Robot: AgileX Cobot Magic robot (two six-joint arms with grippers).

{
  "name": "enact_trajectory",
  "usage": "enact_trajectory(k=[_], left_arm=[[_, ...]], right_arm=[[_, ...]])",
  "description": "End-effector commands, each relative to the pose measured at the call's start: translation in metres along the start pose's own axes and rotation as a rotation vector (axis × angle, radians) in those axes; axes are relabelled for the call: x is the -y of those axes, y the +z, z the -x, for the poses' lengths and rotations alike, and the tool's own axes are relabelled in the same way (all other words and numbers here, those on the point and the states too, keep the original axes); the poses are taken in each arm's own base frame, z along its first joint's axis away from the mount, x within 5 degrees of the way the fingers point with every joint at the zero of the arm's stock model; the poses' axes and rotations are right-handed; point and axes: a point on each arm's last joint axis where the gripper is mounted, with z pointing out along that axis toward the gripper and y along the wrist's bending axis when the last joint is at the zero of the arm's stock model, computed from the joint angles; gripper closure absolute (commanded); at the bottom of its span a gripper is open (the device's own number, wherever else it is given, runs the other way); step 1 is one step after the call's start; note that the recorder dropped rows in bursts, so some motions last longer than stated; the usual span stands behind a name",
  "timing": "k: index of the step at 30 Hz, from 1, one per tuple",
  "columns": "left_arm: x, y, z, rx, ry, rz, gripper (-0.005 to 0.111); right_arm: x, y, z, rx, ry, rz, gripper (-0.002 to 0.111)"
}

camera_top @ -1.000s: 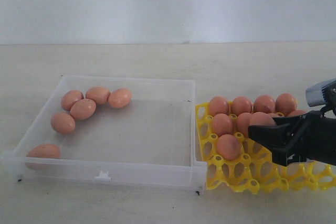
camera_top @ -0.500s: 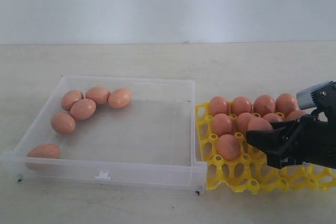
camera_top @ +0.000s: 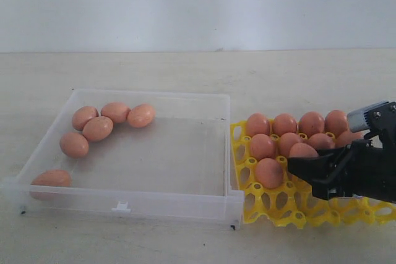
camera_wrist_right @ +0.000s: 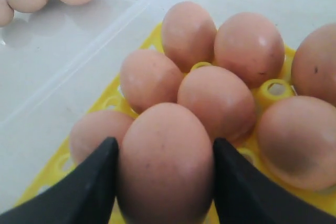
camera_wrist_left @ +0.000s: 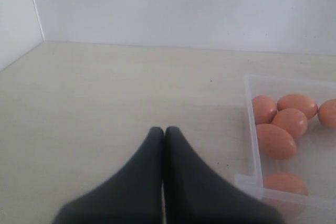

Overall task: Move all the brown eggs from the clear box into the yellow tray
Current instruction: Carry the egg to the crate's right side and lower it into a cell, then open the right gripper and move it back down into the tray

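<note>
Several brown eggs (camera_top: 98, 128) lie in the far-left part of the clear box (camera_top: 124, 203), with one more in its near-left corner. The yellow tray (camera_top: 272, 206) stands against the box's right side and holds several eggs in its cups. My right gripper (camera_top: 298, 166) is low over the tray's middle row, shut on a brown egg (camera_wrist_right: 165, 161) with a black finger on each side. In the left wrist view my left gripper (camera_wrist_left: 164, 130) is shut and empty above bare table, with the box corner (camera_wrist_left: 251, 129) and its eggs (camera_wrist_left: 275, 141) beside it.
The tray's front rows of cups (camera_top: 291, 202) hold nothing. The box's right half is bare plastic (camera_top: 179, 153). A white wall (camera_top: 198, 4) closes the far side of the pale table (camera_top: 185, 66).
My right gripper has come down and slightly left with the egg, now sitting lower over the tray's middle row. The left gripper and the eggs in the box have not moved.
</note>
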Motion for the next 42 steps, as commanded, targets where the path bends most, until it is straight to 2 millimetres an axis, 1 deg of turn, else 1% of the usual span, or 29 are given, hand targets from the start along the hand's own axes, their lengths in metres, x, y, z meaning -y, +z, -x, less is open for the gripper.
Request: enact_trajectory(k=[1, 7, 9, 10, 19, 22, 23, 24, 25, 27, 29, 31, 32, 33, 34, 35, 36, 37, 38, 39, 40, 41, 42], left_arm=[[0.001, 0.002, -0.001, -0.019, 0.011, -0.009, 0.111], [0.001, 0.002, -0.001, -0.019, 0.011, -0.009, 0.111], [0.001, 0.002, -0.001, -0.019, 0.011, -0.009, 0.111], [0.001, 0.002, -0.001, -0.019, 0.011, -0.009, 0.111], [0.001, 0.002, -0.001, -0.019, 0.011, -0.009, 0.111], [0.001, 0.002, -0.001, -0.019, 0.011, -0.009, 0.111], [0.001, 0.002, -0.001, -0.019, 0.011, -0.009, 0.111], [0.001, 0.002, -0.001, -0.019, 0.011, -0.009, 0.111], [0.001, 0.002, -0.001, -0.019, 0.011, -0.009, 0.111], [0.001, 0.002, -0.001, -0.019, 0.011, -0.009, 0.111], [0.001, 0.002, -0.001, -0.019, 0.011, -0.009, 0.111], [0.001, 0.002, -0.001, -0.019, 0.011, -0.009, 0.111], [0.001, 0.002, -0.001, -0.019, 0.011, -0.009, 0.111], [0.001, 0.002, -0.001, -0.019, 0.011, -0.009, 0.111], [0.001, 0.002, -0.001, -0.019, 0.011, -0.009, 0.111], [0.001, 0.002, -0.001, -0.019, 0.011, -0.009, 0.111], [0.001, 0.002, -0.001, -0.019, 0.011, -0.009, 0.111], [0.001, 0.002, -0.001, -0.019, 0.011, -0.009, 0.111], [0.001, 0.002, -0.001, -0.019, 0.011, -0.009, 0.111], [0.001, 0.002, -0.001, -0.019, 0.011, -0.009, 0.111], [0.001, 0.002, -0.001, -0.019, 0.011, -0.009, 0.111], [0.001, 0.002, -0.001, -0.019, 0.011, -0.009, 0.111], [0.001, 0.002, -0.001, -0.019, 0.011, -0.009, 0.111]], right_arm=[[-0.001, 0.0, 0.002, 0.02, 0.007, 0.008, 0.096], [-0.003, 0.0, 0.005, 0.053, 0.007, 0.031, 0.055], [-0.002, 0.0, 0.005, 0.055, 0.01, 0.027, 0.048], [-0.002, 0.0, 0.005, 0.055, 0.017, 0.027, 0.046], [0.0, 0.0, 0.006, 0.067, 0.04, -0.002, 0.046], [-0.001, -0.001, 0.011, 0.097, 0.05, 0.01, 0.046], [-0.003, -0.002, 0.013, 0.117, 0.06, 0.028, 0.046], [-0.009, -0.006, 0.023, 0.198, 0.052, 0.074, 0.05], [-0.013, -0.009, 0.03, 0.249, 0.039, 0.1, 0.054], [-0.018, -0.015, 0.047, 0.354, 0.006, 0.146, 0.066], [-0.024, -0.016, 0.069, 0.413, 0.005, 0.184, 0.084], [-0.037, -0.012, 0.096, 0.449, -0.017, 0.25, 0.102], [-0.057, 0.004, 0.118, 0.386, -0.108, 0.255, 0.108], [-0.079, 0.027, 0.14, 0.254, -0.278, 0.159, 0.108], [-0.087, 0.038, 0.146, 0.18, -0.365, 0.089, 0.108], [-0.102, 0.055, 0.161, 0.076, -0.515, -0.054, 0.108], [-0.116, 0.07, 0.168, -0.027, -0.657, -0.189, 0.108], [-0.133, 0.091, 0.176, -0.145, -0.83, -0.327, 0.108], [-0.141, 0.099, 0.177, -0.181, -0.887, -0.347, 0.108], [-0.153, 0.121, 0.178, -0.272, -1.006, -0.336, 0.109], [-0.156, 0.132, 0.178, -0.32, -1.049, -0.299, 0.109], [-0.16, 0.154, 0.172, -0.447, -1.148, -0.173, 0.109], [-0.165, 0.168, 0.169, -0.547, -1.158, -0.047, 0.109]])
